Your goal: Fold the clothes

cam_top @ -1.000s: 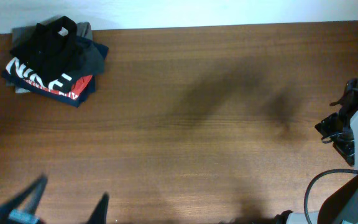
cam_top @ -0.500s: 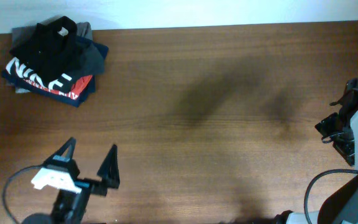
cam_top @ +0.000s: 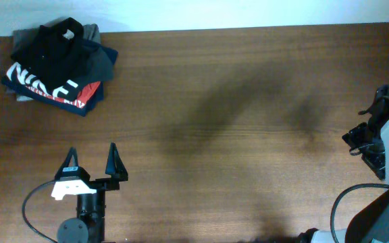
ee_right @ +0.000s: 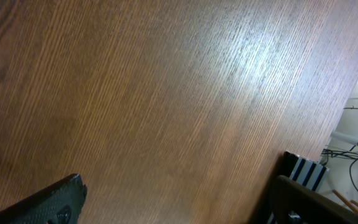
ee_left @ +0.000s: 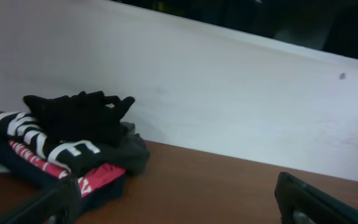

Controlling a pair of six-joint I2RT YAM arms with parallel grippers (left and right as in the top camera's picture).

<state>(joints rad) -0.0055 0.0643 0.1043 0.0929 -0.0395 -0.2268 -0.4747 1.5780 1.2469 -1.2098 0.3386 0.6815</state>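
The left hand point(cam_top: 92, 152) is held wide and empty, pointed at the black top point(cam_top: 49, 42) heaped on the far-left pile point(cam_top: 59, 91), likely for pickup; the right hand point(ee_right: 179, 202) is parked wide.

black top point(cam_top: 51, 46) crumpled atop garment pile point(cam_top: 80, 94)

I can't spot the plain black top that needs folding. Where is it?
In the overhead view the plain black top lies on top of the NIKE T-shirt, in the far left corner of the table.
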